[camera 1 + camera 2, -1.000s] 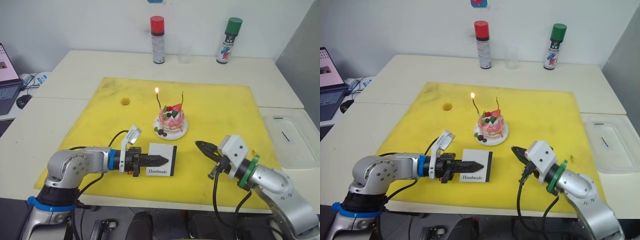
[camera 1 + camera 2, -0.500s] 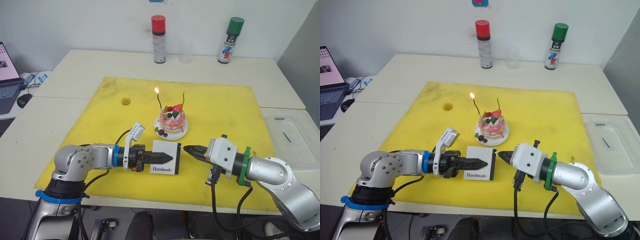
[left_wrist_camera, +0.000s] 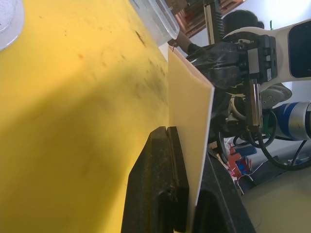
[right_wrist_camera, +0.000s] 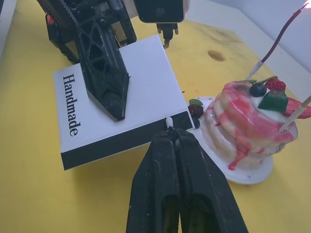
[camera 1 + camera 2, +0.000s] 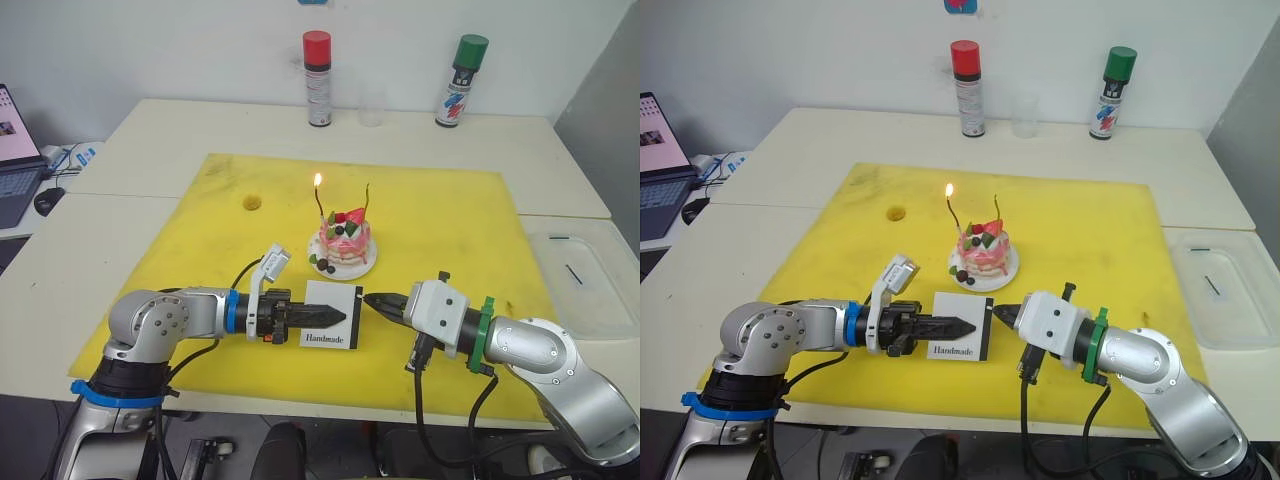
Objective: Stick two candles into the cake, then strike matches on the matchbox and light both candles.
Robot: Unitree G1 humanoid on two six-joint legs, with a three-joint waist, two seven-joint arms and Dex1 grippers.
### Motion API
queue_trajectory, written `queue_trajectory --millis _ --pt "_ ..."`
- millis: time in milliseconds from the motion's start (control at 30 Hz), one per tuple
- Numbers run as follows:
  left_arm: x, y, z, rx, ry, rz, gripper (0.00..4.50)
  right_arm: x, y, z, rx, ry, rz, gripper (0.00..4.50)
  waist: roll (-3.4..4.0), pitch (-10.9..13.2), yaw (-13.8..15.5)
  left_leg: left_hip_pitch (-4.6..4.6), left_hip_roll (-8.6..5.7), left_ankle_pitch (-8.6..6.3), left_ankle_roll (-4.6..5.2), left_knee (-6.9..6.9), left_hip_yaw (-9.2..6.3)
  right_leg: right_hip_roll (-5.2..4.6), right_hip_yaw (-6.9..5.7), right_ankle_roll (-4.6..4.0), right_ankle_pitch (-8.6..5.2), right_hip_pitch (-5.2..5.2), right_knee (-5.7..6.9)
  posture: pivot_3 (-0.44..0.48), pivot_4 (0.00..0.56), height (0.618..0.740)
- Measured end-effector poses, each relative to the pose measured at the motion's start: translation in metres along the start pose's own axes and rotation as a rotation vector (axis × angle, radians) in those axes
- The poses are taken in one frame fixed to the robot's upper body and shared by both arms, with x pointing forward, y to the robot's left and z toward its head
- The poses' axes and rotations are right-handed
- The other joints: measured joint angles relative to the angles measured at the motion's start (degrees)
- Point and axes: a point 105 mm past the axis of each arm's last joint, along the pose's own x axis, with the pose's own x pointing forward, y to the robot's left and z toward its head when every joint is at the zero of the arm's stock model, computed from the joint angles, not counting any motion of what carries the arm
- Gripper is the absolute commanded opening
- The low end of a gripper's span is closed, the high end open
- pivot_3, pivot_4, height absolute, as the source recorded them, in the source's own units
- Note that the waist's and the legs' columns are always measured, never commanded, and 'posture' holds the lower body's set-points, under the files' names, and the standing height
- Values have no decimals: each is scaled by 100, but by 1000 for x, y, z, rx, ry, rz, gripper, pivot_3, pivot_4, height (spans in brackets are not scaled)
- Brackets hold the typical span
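The cake (image 5: 343,244) sits on its small white plate mid-mat, with two candles in it. One candle (image 5: 319,203) is burning, the other candle (image 5: 365,199) is unlit. My left gripper (image 5: 338,318) is shut on the white "Handmade" matchbox (image 4: 146,80), holding it tilted just off the yellow mat. My right gripper (image 4: 171,133) is shut on a match whose pale tip (image 4: 168,121) pokes out and touches the box's dark striking edge. From the head, the right gripper (image 5: 373,300) points at the box's right side.
The yellow mat (image 5: 240,240) covers the table's middle. At the back stand a red-capped spray can (image 5: 316,80), a clear cup (image 5: 370,106) and a green-capped can (image 5: 459,82). At the right is a clear tray (image 5: 585,300) holding a short dark stick (image 5: 570,273). A laptop (image 5: 12,170) is at far left.
The right gripper has swung left from the mat's right side up to the matchbox edge. The left gripper has shifted the box slightly right. The flame keeps burning.
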Motion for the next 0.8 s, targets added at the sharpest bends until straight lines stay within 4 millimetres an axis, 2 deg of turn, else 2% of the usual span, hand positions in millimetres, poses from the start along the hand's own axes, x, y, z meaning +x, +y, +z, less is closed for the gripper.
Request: queue_trajectory --millis 367,433,500,633,700,800 --pt "0 -3 -4 14 16 -5 0 5 2 -5 11 29 -10 15 0 0 0 0 0 0 0 0 0 0 0 0 0 0 0 0 150 724" --pt "1 -5 -8 12 33 -18 0 7 -7 -6 13 37 -72 15 0 0 -4 1 0 0 0 0 1 0 1 0 0 0 0 0 150 724" --pt "4 -8 -11 21 49 -36 0 7 -26 -5 18 37 -188 15 0 0 0 0 0 0 -1 1 0 0 1 -1 1 -1 1 0 150 724" --pt "3 -9 -14 21 55 -39 0 -1 -63 8 -2 1 -351 15 0 0 6 1 1 0 -1 -2 0 0 0 -3 1 -1 2 0 150 724" --pt "1 -8 -16 12 56 -32 0 -3 -67 13 -11 -10 -368 15 0 0 11 0 1 0 0 -5 0 0 -1 -8 1 -2 1 0 150 724" --pt "1 -8 -15 16 55 -31 0 -1 -65 14 -5 -15 -356 15 0 0 28 -2 1 0 0 -4 1 -1 0 -28 10 -2 0 0 150 724"
